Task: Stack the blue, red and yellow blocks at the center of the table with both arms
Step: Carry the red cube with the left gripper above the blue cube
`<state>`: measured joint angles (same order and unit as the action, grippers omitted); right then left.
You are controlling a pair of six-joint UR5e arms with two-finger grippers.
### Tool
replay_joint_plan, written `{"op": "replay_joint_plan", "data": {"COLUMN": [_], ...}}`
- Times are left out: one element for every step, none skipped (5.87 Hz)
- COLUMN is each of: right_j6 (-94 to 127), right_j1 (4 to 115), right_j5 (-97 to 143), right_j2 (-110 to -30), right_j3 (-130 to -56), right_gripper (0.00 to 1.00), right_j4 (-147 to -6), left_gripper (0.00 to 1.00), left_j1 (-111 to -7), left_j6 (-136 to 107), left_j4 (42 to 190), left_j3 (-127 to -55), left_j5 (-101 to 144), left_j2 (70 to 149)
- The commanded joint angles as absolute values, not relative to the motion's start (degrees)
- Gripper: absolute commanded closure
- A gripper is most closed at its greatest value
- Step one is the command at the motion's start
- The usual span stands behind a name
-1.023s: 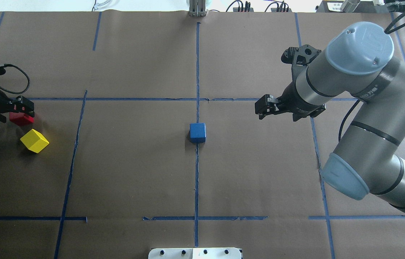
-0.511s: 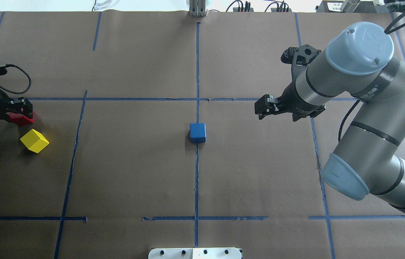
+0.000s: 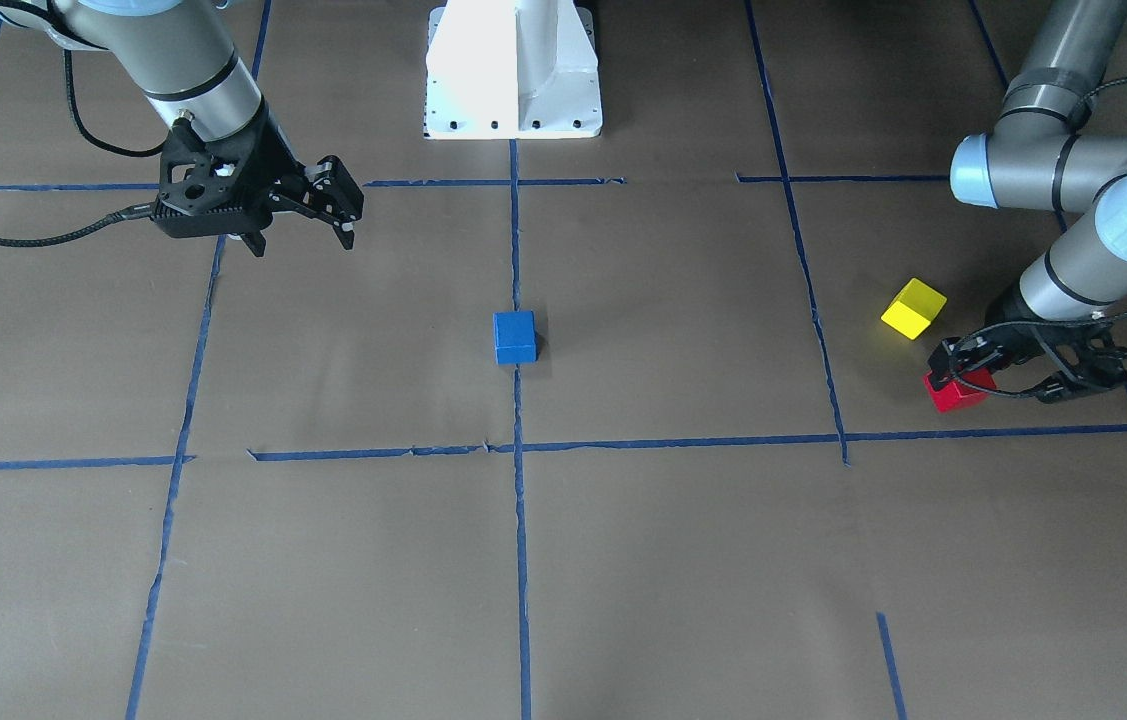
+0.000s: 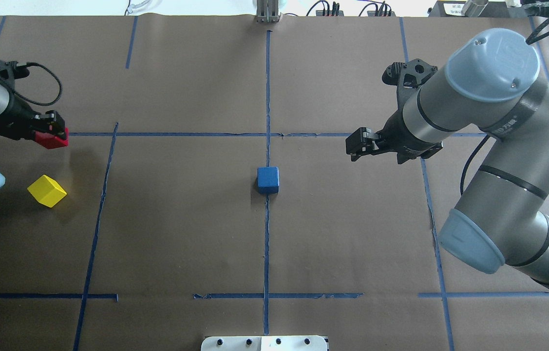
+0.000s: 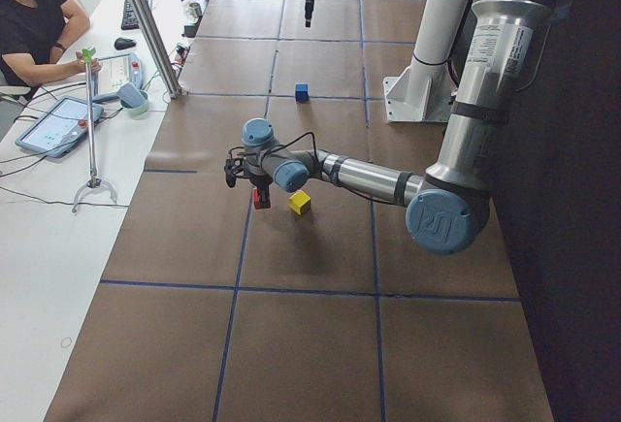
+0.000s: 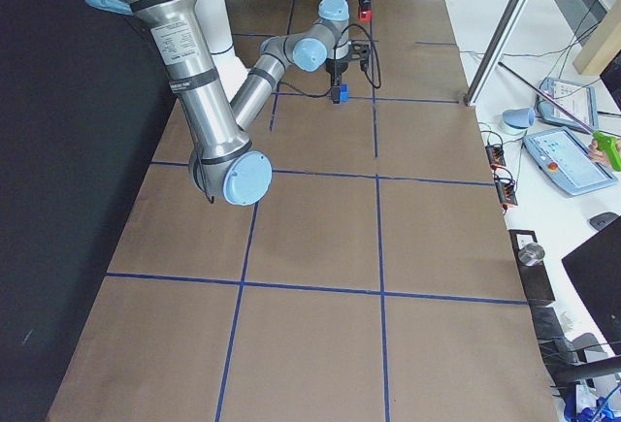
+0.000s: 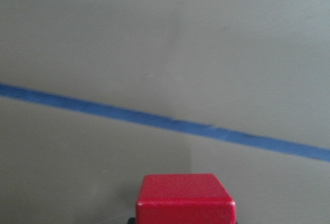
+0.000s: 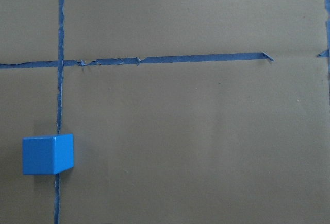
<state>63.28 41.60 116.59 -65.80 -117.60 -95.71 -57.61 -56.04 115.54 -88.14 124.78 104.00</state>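
Three blocks: red block (image 4: 53,142) clamped in left gripper (image 4: 56,131), yellow block (image 4: 47,190) left, blue block (image 4: 268,179) centre; right gripper (image 4: 354,145) spread, empty.

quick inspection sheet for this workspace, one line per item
surface: brown paper table gridded with blue tape, ragged in places
job's things: blue block alone on the centre tape line; yellow block loose on the robot's left; red block in the left gripper; nothing stacked yet
clutter: nothing seen
grippers: left gripper shut on the red block; right gripper open, empty, off to one side of the blue block
cables: black cable looping at the left wrist; second cable beside the right arm
surroundings: white pedestal; person at a side desk with tablets
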Motion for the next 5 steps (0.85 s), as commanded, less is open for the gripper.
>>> {"op": "replay_joint_plan", "data": {"right_j6": [63.3, 63.1, 62.8, 62.4, 62.1], "right_j1": [42.4, 43.7, 45.5, 47.2, 48.1], "right_j5": [116.6, 116.7, 117.2, 118.4, 119.3], "right_j2": [-68.3, -70.6, -72.3, -73.3, -74.5], "right_j3": [-120.1, -121.4, -121.9, -122.0, -122.0], "right_gripper": [0.0, 0.0, 0.0, 0.0, 0.0], "right_j4": [-95.7, -95.7, -95.7, -95.7, -95.6], "left_gripper": [0.94, 0.94, 0.94, 0.94, 0.94], "left_j1": [-57.4, -52.8, -48.5, -40.7, -35.9], "left_j6": [-56.5, -56.5, -57.6, -62.8, -66.1], "left_j4": [108.6, 95.8, 89.8, 89.5, 89.3], "left_j3": [-90.2, -94.1, -95.1, -94.1, -90.6], "left_j5": [125.0, 124.7, 122.2, 116.3, 112.7], "left_j2": [113.7, 119.5, 124.8, 129.8, 135.1]}}
